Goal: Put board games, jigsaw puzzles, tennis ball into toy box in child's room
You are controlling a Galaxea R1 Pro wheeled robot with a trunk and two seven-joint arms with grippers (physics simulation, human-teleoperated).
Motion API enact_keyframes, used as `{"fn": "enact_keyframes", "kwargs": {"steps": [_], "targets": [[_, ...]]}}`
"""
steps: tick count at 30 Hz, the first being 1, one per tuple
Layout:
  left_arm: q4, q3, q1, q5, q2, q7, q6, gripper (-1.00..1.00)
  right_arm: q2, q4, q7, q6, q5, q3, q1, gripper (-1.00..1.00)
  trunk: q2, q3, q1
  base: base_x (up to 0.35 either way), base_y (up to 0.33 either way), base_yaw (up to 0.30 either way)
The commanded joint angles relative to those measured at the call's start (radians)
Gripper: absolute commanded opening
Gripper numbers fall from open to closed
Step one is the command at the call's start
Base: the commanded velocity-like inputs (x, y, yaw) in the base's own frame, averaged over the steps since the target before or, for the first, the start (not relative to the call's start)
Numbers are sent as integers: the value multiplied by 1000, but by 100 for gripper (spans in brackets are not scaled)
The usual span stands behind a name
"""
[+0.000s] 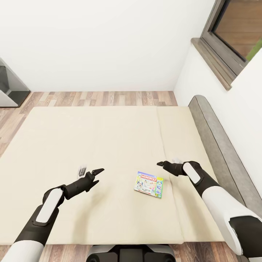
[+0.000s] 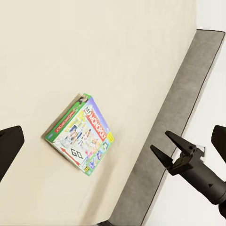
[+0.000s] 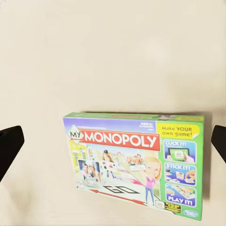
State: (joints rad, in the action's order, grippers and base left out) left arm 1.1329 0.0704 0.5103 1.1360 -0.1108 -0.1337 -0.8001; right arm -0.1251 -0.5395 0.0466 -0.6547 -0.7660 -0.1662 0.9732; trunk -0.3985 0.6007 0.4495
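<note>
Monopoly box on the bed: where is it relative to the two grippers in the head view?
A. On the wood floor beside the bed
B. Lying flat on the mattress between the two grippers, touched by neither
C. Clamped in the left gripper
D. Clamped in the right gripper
B. The Monopoly box lies flat on the mattress, with the left gripper and the right gripper apart from it on either side.

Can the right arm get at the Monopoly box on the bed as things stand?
Probably yes. The right gripper hangs open just above the bed, close beside the Monopoly box, which lies flat with nothing between them.
</note>
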Motion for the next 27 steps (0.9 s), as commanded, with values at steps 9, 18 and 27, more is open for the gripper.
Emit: {"fn": "enact_keyframes", "kwargs": {"steps": [9,18,27], "targets": [[-1,2,1,-4,0,-3,-5,100,-2,-10,1,-3,4,0,0,100,-2,1,1,0,0,0],[-1,2,1,-5,0,-2,-5,100,-2,-13,0,-3,4,0,-1,100,-2,10,1,0,0,0],[5,1,1,-1,1,-8,-5,100,-2,-14,0,-5,4,0,-1,100,-2,23,1,0,0,0]]}}
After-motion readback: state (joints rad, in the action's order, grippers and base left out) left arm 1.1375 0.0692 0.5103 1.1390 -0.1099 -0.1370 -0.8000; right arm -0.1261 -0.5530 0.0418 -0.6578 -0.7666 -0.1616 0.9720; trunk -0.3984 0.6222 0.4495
